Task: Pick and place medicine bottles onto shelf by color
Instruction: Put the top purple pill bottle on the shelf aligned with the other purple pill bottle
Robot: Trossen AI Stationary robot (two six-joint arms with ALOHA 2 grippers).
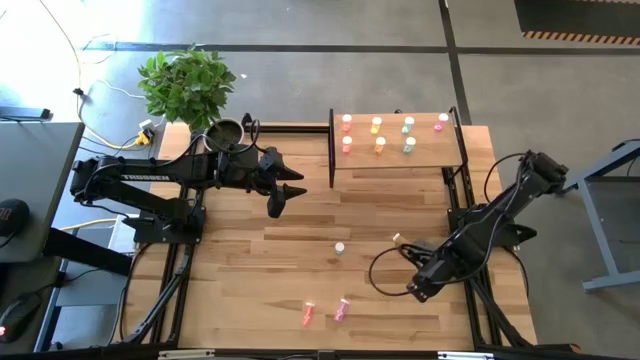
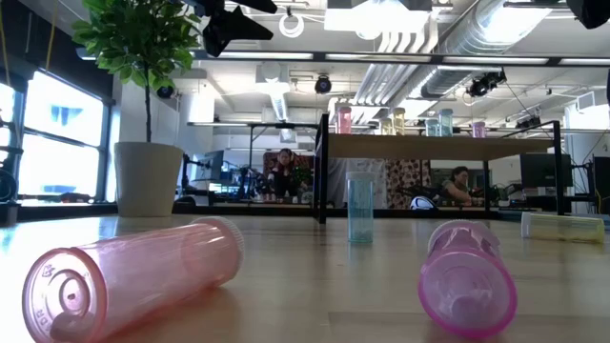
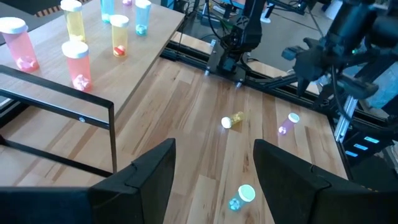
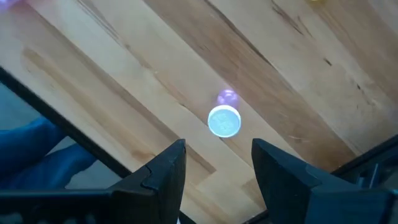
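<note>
The shelf (image 1: 395,155) stands at the far edge of the bench (image 1: 240,260), right of centre. Seven bottles stand upright on its board in two rows, sorted in pairs: pink, yellow, pale green, and a single magenta nearest the right end.

Five bottles remain on the bench, one of them a purple bottle under the right gripper. An upright pale bottle (image 1: 340,247) stands near the bench centre. A yellow bottle (image 1: 397,238) lies on its side toward the right edge, just beside the right arm. A pink bottle (image 1: 308,314) and a magenta bottle (image 1: 341,308) lie on their sides near the front edge, just beside each other.

The left gripper (image 1: 283,195) hangs above the bench, left of the shelf's left post, fingers apart and holding nothing. The right gripper (image 1: 418,290) is near the front right corner, jaws apart and empty; the right wrist view looks down past its fingers at a capped bottle (image 4: 224,121), apparently seen end-on, so it stands upright or nearly so beneath that camera.

Governing relation: the two fallen bottles near the front edge lie toward the bench centre from the right gripper, and much nearer to it than to the left gripper. Their long axes run roughly front-to-back, slightly tilted. A pick there would likely call for the right arm, with jaws set across that axis. The upright pale bottle lies roughly between the two arms.
</note>
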